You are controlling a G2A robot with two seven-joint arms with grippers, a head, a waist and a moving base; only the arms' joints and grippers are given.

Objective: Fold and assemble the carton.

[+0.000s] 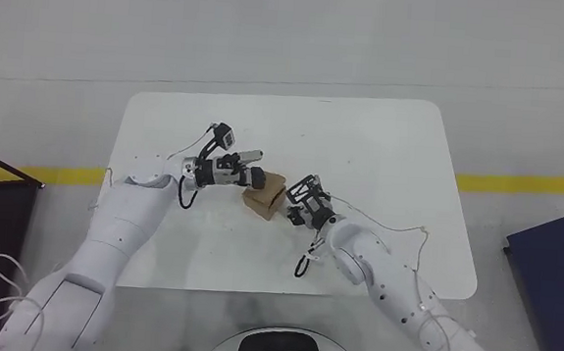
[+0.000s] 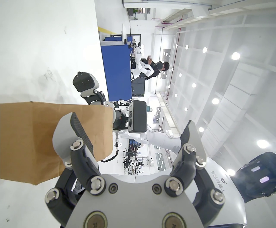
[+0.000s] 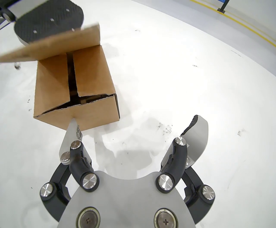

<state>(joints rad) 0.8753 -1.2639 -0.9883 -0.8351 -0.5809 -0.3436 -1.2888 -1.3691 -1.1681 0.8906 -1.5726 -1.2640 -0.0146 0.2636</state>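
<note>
A yellow floor line (image 1: 517,182) passes at the table's (image 1: 392,144) 3 o'clock. The raised flap (image 3: 54,46) screens one pad (image 3: 49,19) of the left gripper (image 1: 256,170). The carton (image 1: 264,194) lies near the table's centre. The left gripper, at its 10 o'clock, is released, with one finger against the flap. The right gripper (image 1: 296,198), at 3 o'clock, is released and just beside it. The tabletop is white and scuffed.

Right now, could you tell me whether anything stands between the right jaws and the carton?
Nothing visible does. The right jaws stand open beside the carton, one tip near its closest wall. The left jaws' pad touches the raised flap on the far side, out of the path.
</note>
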